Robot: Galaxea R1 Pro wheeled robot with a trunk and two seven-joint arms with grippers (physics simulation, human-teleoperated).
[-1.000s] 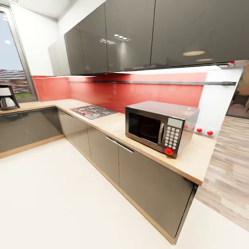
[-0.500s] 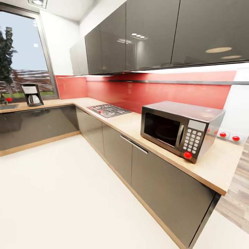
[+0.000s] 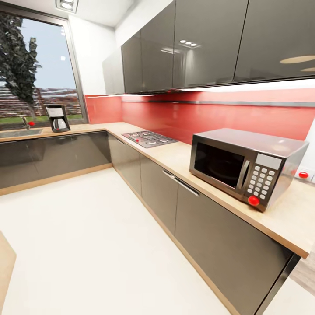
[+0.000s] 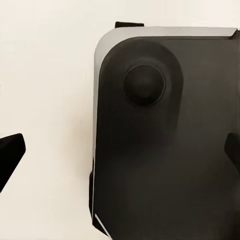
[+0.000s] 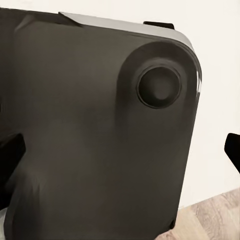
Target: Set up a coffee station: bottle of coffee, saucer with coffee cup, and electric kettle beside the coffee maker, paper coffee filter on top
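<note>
Coffee maker sits on the countertop, left of frame. Both claws' fingertips sit spread wide, holding nothing.

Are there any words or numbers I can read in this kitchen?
None can be read.
Microwave: its keypad buttons are too small and blurred to read.
Coffee maker: no label can be made out.
</note>
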